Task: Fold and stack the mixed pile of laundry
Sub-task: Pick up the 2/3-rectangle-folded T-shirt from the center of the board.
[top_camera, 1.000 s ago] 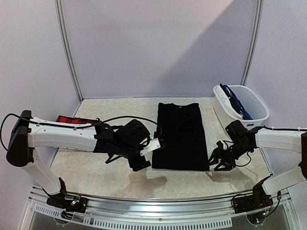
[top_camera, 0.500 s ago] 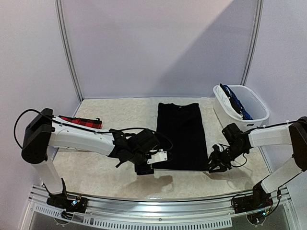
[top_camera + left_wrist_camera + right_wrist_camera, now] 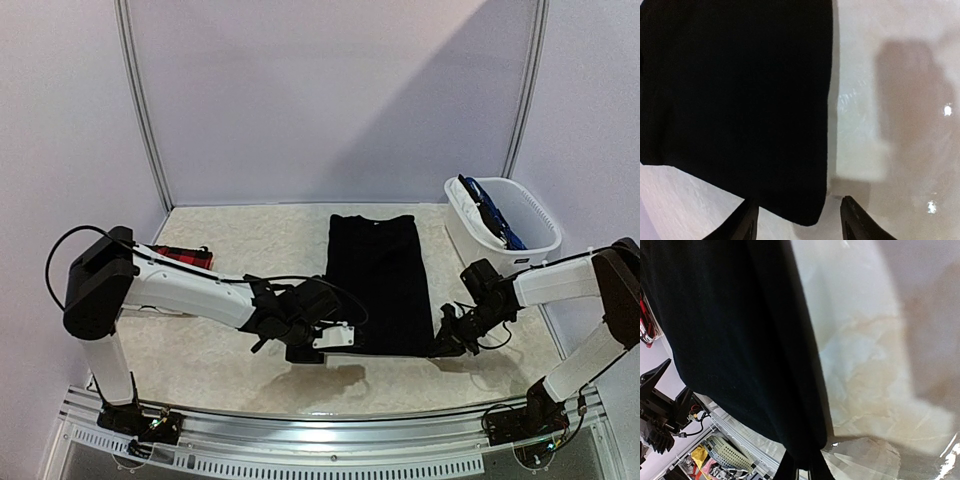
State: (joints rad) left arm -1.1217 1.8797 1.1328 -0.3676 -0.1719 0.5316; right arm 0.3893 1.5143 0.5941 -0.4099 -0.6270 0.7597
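Note:
The plain black garment lies flat and lengthwise in the middle of the table. My left gripper is low at its near left corner. In the left wrist view that gripper is open, and the black garment's corner lies between the two fingers. My right gripper is at the near right corner. The right wrist view shows it shut on the black garment's edge. A red-black plaid garment lies at the far left. A blue garment hangs in the basket.
The white plastic basket stands at the back right, close behind my right arm. Metal frame posts rise at the back corners, and a metal rail runs along the table's near edge.
Both grippers have moved inward and down to the black garment's near corners. The right gripper has gone from open to shut on the cloth. The left jaws have narrowed.

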